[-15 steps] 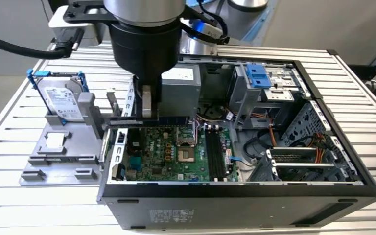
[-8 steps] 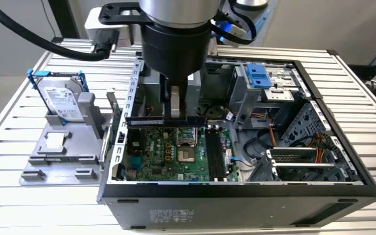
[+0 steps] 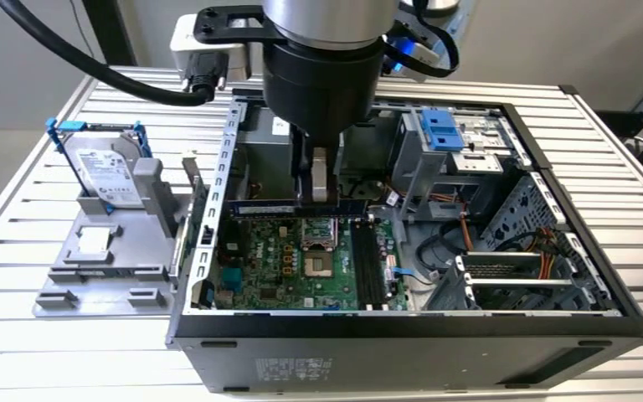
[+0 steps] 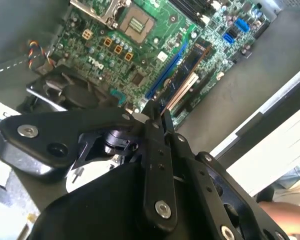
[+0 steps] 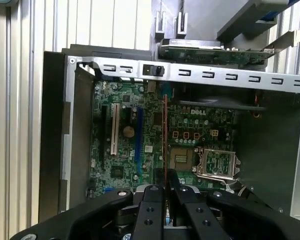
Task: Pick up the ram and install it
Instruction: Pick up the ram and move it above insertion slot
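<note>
Above the motherboard (image 3: pixel 288 268) inside the open computer case (image 3: pixel 411 322), the gripper (image 3: pixel 321 199) fingers are clamped on the ram (image 3: pixel 265 208). The stick is level and on edge, off the motherboard, near the CPU socket (image 3: pixel 317 254). In the first wrist view the ram (image 5: pixel 165 135) shows edge-on, running out from the fingertips (image 5: pixel 174 176). A hard drive in a blue frame (image 3: pixel 104 172) stands outside the case, well apart from the motherboard.

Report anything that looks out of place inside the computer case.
The memory stick, gripped in the end effector above the motherboard, lies crosswise to the long black slots rather than in line with them. Nothing else stands out.
</note>
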`<state>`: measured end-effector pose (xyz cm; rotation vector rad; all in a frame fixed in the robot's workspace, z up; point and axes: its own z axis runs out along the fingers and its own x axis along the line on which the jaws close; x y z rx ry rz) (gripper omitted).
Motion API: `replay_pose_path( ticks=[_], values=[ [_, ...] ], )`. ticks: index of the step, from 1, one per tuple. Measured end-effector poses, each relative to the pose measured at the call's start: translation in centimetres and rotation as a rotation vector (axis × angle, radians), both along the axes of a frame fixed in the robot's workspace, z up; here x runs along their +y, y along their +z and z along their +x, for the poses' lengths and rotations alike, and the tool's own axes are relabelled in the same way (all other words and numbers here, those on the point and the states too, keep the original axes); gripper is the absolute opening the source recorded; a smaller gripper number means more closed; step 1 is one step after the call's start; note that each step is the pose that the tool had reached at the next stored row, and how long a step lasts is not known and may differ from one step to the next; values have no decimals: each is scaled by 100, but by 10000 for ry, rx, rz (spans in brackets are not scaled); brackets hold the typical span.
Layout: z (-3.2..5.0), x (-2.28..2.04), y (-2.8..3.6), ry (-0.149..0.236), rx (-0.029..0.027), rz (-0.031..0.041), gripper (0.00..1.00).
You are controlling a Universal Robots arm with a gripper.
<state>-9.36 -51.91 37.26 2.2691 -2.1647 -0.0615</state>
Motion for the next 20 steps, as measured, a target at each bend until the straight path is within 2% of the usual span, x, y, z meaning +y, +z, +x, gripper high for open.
replay_pose_path(
  ticks=[2,5,20],
  values=[
    [26,1,0,2,0,1,0],
    [111,0,0,1,0,0,0],
    [674,0,-2,1,9,1,0]
  ],
)
